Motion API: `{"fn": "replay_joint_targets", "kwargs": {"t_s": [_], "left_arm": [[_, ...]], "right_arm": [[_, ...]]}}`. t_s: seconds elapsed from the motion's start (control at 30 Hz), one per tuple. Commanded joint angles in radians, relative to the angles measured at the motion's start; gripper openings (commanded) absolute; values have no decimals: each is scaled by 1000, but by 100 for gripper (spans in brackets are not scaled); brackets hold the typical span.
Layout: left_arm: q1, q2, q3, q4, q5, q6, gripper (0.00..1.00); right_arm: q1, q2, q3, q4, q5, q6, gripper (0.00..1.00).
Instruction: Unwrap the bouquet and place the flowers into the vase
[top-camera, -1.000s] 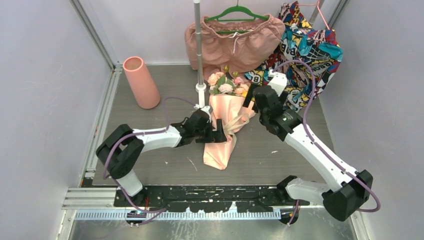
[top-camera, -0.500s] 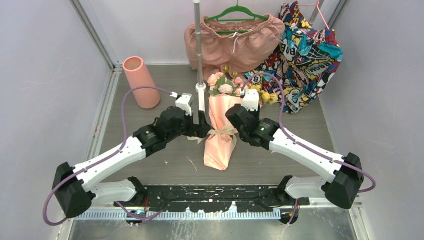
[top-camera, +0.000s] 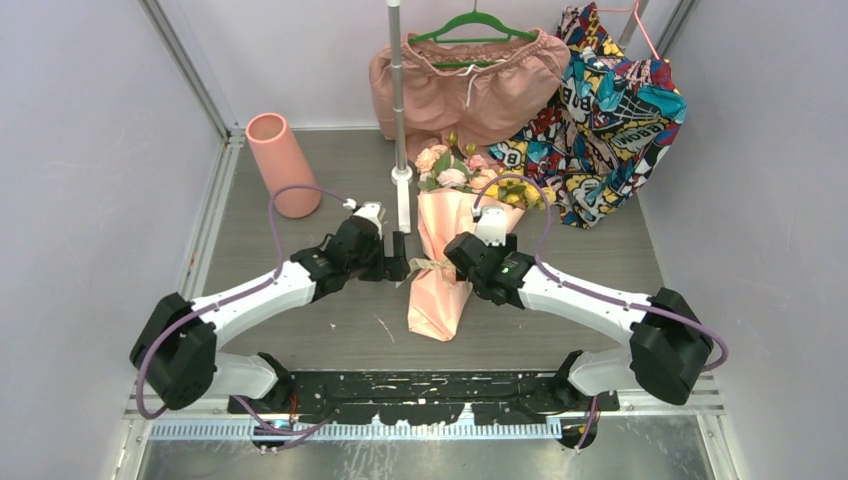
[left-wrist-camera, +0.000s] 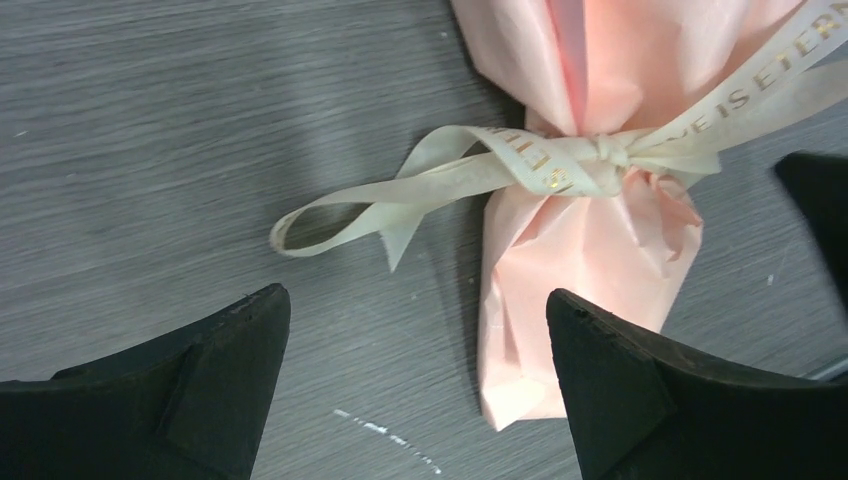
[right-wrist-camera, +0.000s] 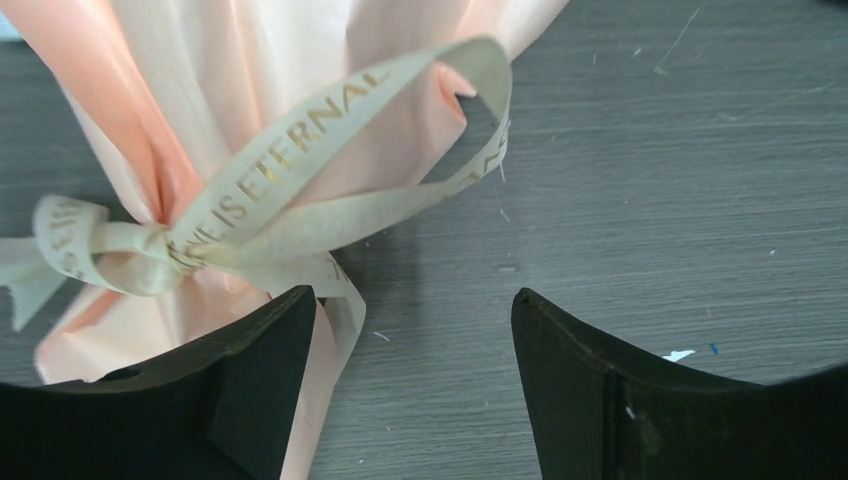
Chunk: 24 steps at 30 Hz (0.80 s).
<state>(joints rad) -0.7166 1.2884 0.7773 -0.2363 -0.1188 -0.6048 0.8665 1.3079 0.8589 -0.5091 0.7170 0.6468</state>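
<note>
**Bouquet (top-camera: 440, 290) on the desk (top-camera: 590, 250), ribbon (left-wrist-camera: 520, 170) knotted**

The overhead view shows the vase (top-camera: 283, 165) standing well apart, far left. The wrist views show the bow's knot and both the left tool (left-wrist-camera: 415, 300) and right tool (right-wrist-camera: 412, 297) spread wide, gripping nothing.

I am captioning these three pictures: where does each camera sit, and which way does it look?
Top external: above and behind the arms, looking down on the table; both whole arms show, bouquet between them.
Left wrist: on the left arm, looking down past the open left gripper at the ribbon.
Right wrist: on the right arm, looking down past the open right gripper at the bouquet.
Shared: both wrist views show the ribbon's knot and pink paper.
</note>
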Motion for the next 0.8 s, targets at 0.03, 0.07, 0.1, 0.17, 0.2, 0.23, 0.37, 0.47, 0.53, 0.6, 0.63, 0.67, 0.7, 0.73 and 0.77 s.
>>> {"fn": "replay_joint_targets", "kwargs": {"t_s": [0.03, 0.07, 0.1, 0.17, 0.2, 0.23, 0.37, 0.47, 0.53, 0.6, 0.63, 0.67, 0.7, 0.73, 0.77], "left_arm": [[12, 90, 132, 95, 95, -37, 100], [12, 107, 146, 92, 111, -37, 100], [12, 118, 153, 96, 114, -41, 100], [12, 133, 147, 126, 153, -56, 100], [12, 135, 136, 137, 159, -64, 100], [12, 137, 130, 144, 164, -69, 100], [12, 140, 129, 135, 152, -58, 100], [14, 145, 142, 124, 142, -49, 100], [17, 151, 157, 123, 144, -49, 100], [18, 163, 179, 122, 149, -49, 100], [19, 172, 194, 120, 151, -50, 100], [20, 181, 211, 116, 151, -51, 100], [22, 192, 228, 113, 152, -54, 99], [24, 204, 248, 109, 152, -57, 100], [24, 220, 267, 107, 153, -58, 100]], "right_arm": [[-9, 42, -47, 113, -59, 46, 80], [-10, 53, -55, 123, -64, 44, 80], [-11, 62, -62, 137, -68, 41, 80], [-23, 85, -78, 160, -80, 35, 81], [-32, 96, -83, 172, -90, 33, 82], [-42, 108, -88, 183, -100, 31, 82], [-80, 143, -105, 228, -129, 28, 82], [-113, 160, -110, 252, -149, 16, 78], [-131, 170, -112, 268, -173, 7, 72], [-140, 176, -111, 274, -187, 2, 54], [-141, 175, -108, 272, -189, 1, 41], [-141, 173, -107, 268, -190, 1, 27], [-142, 165, -107, 263, -191, 3, 12], [-141, 156, -107, 257, -196, 4, 3], [-140, 142, -108, 247, -200, 5, 1]]}}
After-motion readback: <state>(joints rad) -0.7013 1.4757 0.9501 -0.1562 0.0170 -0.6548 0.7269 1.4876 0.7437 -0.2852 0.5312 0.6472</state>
